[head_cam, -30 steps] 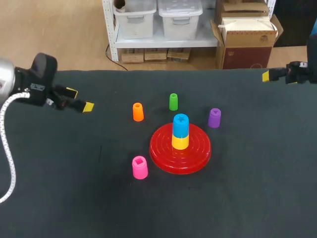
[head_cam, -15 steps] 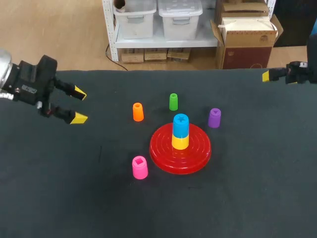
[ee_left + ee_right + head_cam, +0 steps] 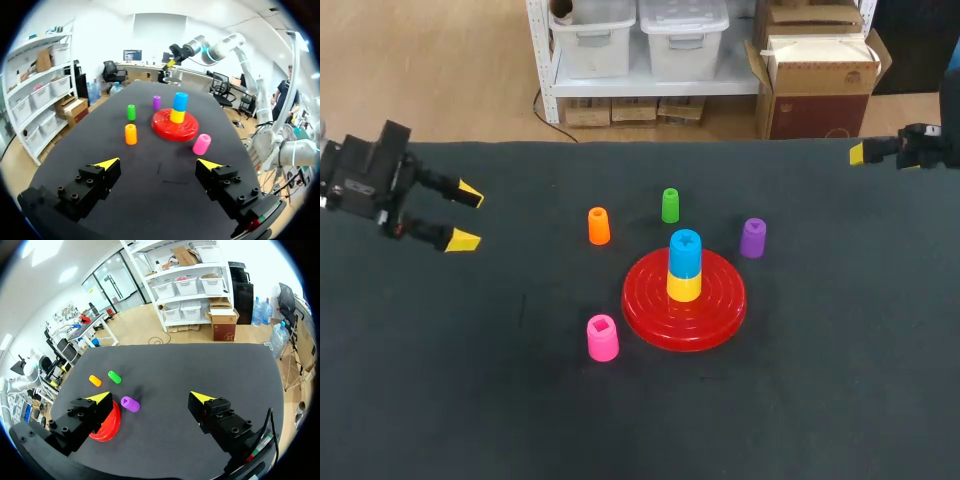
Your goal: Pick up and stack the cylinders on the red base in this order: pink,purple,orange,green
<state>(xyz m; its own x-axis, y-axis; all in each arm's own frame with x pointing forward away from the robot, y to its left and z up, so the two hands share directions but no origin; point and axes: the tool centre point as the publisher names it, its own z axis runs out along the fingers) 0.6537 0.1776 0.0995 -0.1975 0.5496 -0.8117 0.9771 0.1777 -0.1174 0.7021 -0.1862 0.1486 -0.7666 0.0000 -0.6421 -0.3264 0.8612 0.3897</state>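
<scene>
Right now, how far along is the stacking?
None of the four listed is stacked yet. The base carries only a yellow and a blue cylinder. Nothing is in hand: the left gripper and right gripper are open, empty and far from the pieces. Left to do: pink, purple, orange, green, all on the table.
</scene>
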